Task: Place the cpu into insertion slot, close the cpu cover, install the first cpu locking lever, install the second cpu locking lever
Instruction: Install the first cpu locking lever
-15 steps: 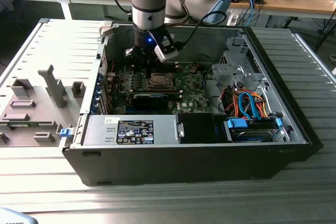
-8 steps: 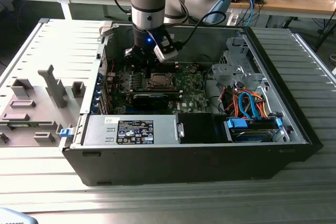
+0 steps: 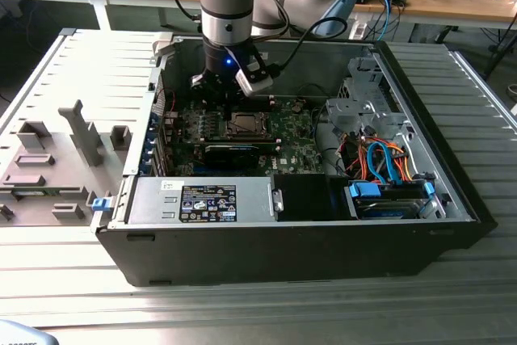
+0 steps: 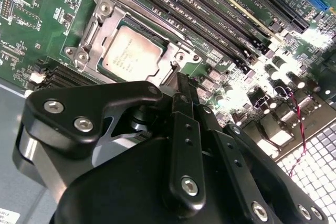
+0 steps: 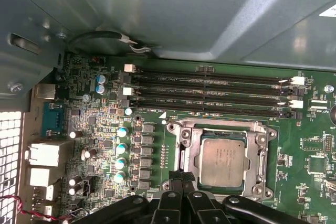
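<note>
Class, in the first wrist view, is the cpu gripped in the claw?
No. The cpu lies seated in the insertion slot, apart from the claw.

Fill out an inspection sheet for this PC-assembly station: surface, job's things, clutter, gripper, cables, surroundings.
Surface: ribbed metal table carrying the open computer case.
Job's things: cpu seated in the insertion slot; cpu cover lies closed around it.
Clutter: grey fixture blocks on the exterior view's left.
Gripper: gripper shut, tips beside the socket's edge, holding nothing.
Cables: orange and blue cables by the drive bay; red-black wire.
Surroundings: wooden desks behind.
</note>
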